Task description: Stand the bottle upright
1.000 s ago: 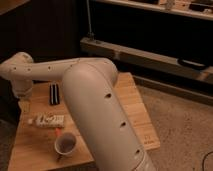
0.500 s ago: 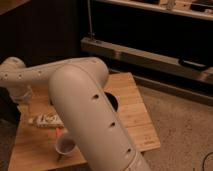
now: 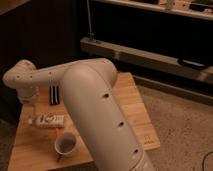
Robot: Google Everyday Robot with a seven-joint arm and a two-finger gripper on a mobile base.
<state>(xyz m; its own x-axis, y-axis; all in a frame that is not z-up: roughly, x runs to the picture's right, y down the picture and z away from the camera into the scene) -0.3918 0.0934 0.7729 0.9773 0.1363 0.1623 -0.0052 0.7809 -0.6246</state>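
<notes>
Hand (image 3: 32, 107) hangs from the wrist at the far end of the arm, up & left of the cup (image 3: 65, 145) and low over the desk (image 3: 131, 112). It's part open; can't tell whether it has hold of anything. Bottle (image 3: 47, 120) lies on its side just behind-left of the cup, long axis approx left-right, near the cup's rim but apart from it. The hand is over the bottle end farthest from the cup; can't tell which end has the cap. Prob light, thin plastic: fairly stiff but dents if squeezed hard, smooth label so slippery, and round so it'll roll. Best hold is across the body toward the cap end w/ moderate squeeze, then tip onto its base. Flat black object (image 3: 54, 93) lies farther behind the cup.
</notes>
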